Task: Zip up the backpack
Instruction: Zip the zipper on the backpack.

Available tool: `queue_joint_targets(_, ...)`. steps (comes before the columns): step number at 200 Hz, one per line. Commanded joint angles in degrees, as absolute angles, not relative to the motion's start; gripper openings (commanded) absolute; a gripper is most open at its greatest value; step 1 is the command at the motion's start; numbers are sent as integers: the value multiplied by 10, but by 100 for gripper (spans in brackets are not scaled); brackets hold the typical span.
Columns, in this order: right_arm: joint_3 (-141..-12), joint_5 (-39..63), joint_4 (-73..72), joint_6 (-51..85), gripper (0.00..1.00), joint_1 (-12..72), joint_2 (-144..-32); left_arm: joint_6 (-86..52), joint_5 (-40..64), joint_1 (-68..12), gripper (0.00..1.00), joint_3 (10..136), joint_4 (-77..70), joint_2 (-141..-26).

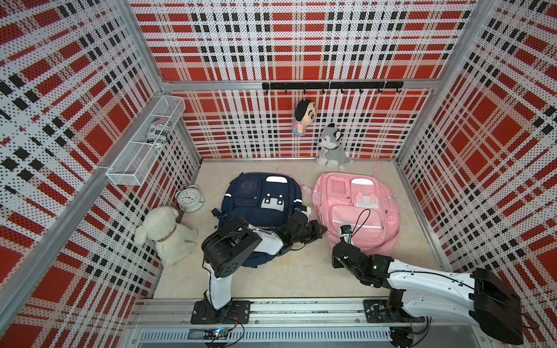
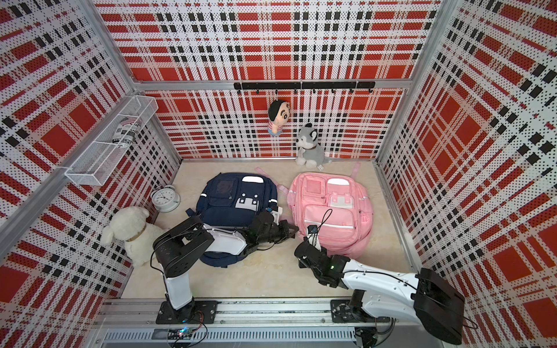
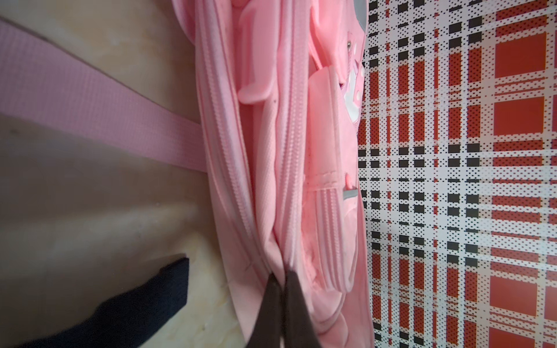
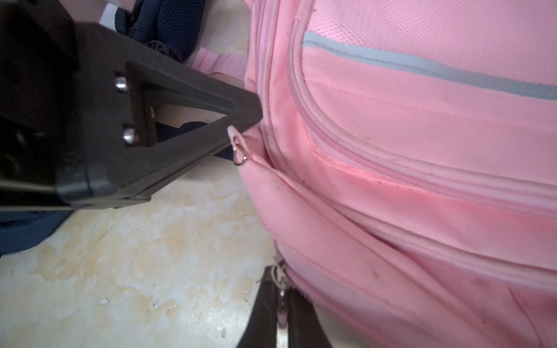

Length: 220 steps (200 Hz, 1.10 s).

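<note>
The pink backpack (image 1: 355,208) (image 2: 331,208) lies flat on the floor at the right. My left gripper (image 1: 324,230) (image 2: 297,232) reaches across to its left side and is shut on a fold of pink fabric beside the zipper track (image 3: 278,275). My right gripper (image 1: 336,256) (image 2: 298,256) sits at the bag's near-left corner, shut on a zipper pull (image 4: 281,289). In the right wrist view the left gripper's fingers (image 4: 180,120) press against the bag, with a second pink pull and metal ring (image 4: 238,150) just beside the tip. A pink strap (image 3: 90,99) lies on the floor.
A navy backpack (image 1: 259,195) lies left of the pink one, partly under my left arm. A white plush dog (image 1: 162,232) and alarm clock (image 1: 189,199) stand by the left wall. A husky plush (image 1: 330,147), a hanging doll (image 1: 303,117) and a wire basket (image 1: 144,141) are further back.
</note>
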State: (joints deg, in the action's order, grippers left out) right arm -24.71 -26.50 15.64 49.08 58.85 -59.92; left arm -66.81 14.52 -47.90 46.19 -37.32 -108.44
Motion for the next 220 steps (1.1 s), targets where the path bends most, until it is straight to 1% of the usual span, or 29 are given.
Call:
queue_joint_targets(1, -264, -243, 179, 487, 0, 596, -566, -654, 112, -457, 0, 453, -374, -1069)
queue_joint_targets(46, -262, -232, 249, 500, 0, 597, -523, -645, 114, -444, 0, 452, -368, -1056)
queue_joint_targets(93, -245, -245, 293, 513, 0, 596, -454, -636, 115, -431, 0, 450, -356, -1045)
queue_joint_targets(132, -238, -246, 340, 521, 0, 597, -419, -627, 115, -421, 0, 454, -344, -1037)
queue_joint_targets(181, -229, -248, 372, 542, 0, 597, -390, -616, 115, -412, 0, 462, -328, -1034)
queue_joint_targets(220, -221, -243, 373, 557, 0, 597, -399, -608, 118, -401, 0, 468, -317, -1031)
